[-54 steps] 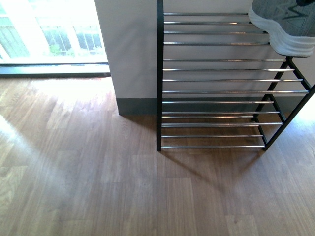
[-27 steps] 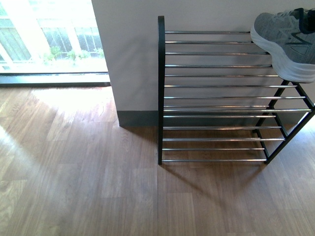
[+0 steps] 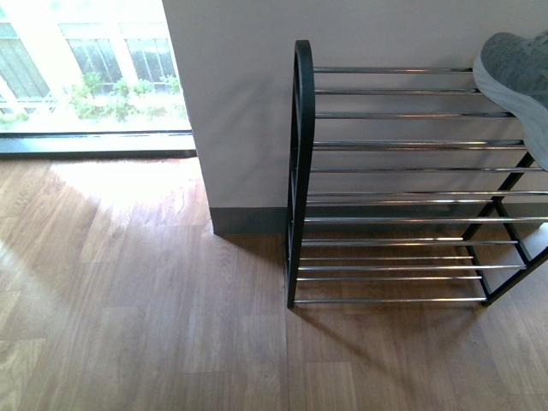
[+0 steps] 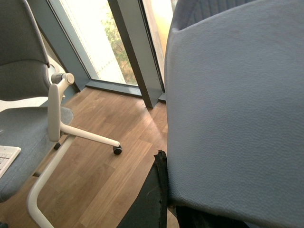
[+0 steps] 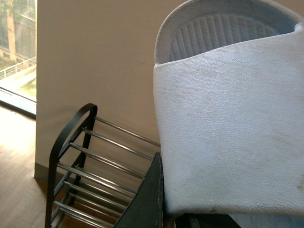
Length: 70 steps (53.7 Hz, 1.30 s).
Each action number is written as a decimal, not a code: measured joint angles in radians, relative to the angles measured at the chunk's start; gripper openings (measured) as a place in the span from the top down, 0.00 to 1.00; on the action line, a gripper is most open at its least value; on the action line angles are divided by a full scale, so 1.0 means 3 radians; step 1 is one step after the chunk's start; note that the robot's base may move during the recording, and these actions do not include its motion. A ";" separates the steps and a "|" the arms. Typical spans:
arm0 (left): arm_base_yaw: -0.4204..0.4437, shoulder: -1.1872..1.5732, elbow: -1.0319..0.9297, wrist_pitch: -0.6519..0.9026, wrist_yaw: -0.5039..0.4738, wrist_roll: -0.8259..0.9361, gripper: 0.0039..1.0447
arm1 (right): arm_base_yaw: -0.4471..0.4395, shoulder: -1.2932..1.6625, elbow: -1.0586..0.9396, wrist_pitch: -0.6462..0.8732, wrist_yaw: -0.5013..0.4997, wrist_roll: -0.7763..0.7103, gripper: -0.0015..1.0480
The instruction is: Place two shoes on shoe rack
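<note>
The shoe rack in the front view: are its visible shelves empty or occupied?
Empty. The shoe rack shows bare chrome bars on every visible tier; one grey shoe is above its top right end, whether resting there I cannot tell.

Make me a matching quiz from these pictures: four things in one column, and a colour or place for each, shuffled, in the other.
Things:
1. shoe rack
2. grey shoe
3. office chair
4. skirting strip

Descriptions:
A. at the foot of the white wall, dark grey
B. black frame with shiny bars, standing on the wooden floor
C. at the right edge of the front view, over the rack's top bars
D. white frame on castors, seen only in the left wrist view

Pairs: 1-B, 2-C, 3-D, 4-A
</note>
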 joint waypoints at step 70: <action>0.0000 0.0003 -0.0001 0.0000 -0.0003 0.0000 0.98 | -0.0351 0.4327 0.3264 -0.1047 -0.0165 0.2659 0.98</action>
